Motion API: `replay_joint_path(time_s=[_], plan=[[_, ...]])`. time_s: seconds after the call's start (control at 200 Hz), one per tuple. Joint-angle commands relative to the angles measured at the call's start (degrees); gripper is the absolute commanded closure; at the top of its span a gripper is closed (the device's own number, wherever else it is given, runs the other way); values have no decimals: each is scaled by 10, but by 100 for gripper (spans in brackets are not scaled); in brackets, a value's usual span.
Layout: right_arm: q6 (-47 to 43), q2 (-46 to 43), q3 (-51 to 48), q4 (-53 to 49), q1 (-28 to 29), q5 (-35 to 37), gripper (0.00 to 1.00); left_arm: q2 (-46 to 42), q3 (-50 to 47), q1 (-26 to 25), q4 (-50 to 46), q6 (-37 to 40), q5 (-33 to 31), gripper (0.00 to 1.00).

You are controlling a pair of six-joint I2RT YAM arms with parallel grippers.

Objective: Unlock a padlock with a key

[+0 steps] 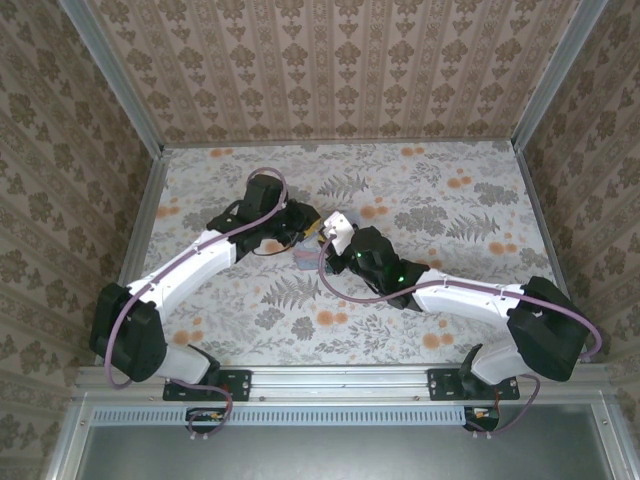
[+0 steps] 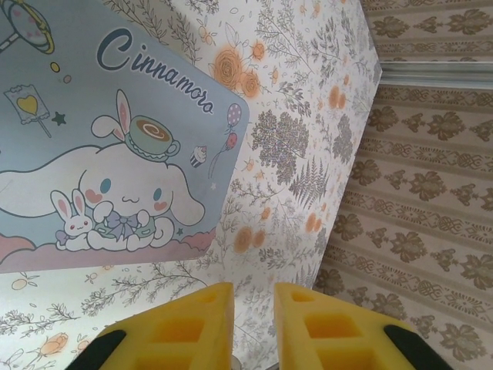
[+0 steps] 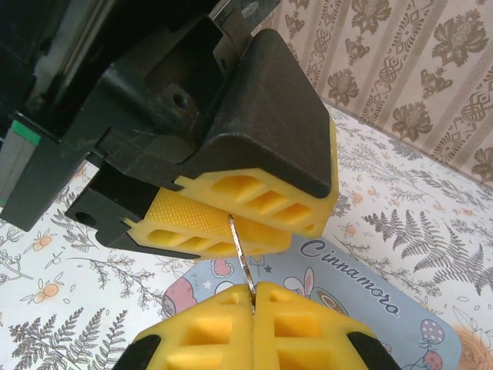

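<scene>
From above, the left claw (image 1: pixel 303 232) and right claw (image 1: pixel 328 238) meet tip to tip over a blue tin (image 1: pixel 303 258) on the bench (image 1: pixel 450 200).

Left wrist: the fingers are narrow, and I cannot tell what they grip.

Right wrist: the right claw pinches a thin silvery key (image 3: pixel 240 254). Its far end enters between the left claw's pads just ahead.

The left arm (image 1: pixel 190 265) and right arm (image 1: pixel 465 297) are white tubular links between bulky black joint housings, each trailed by a purple cable (image 1: pixel 109 350). A green light (image 1: pixel 398 268) glows on the right arm. The left hand (image 2: pixel 253 293) and right hand (image 3: pixel 254 291) carry yellow fingers (image 2: pixel 181 327) moulded with hollow cells and backed in black.
</scene>
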Motion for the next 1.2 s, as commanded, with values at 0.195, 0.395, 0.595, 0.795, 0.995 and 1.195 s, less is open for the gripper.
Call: replay_joint_path(time_s=[0.195, 0.395, 0.595, 0.795, 0.995, 1.195], plan=[[-12, 4, 17, 8, 5, 10, 100, 9, 1, -4, 4, 4, -7, 100], [38, -41, 1, -10, -14, 16, 58, 8, 9, 15, -12, 73, -19, 100], [146, -111, -10, -71, -66, -43, 45, 20, 61, 35, -75, 244, -53, 100], [297, -133, -27, -58, -140, -166, 41, 9, 70, 44, -46, 406, -87, 100], [438, -93, -47, 62, -210, -295, 38, -12, 28, 56, 88, 518, -17, 100], [577, -14, -46, 222, -247, -373, 36, -16, -39, 69, 287, 502, 77, 100]])
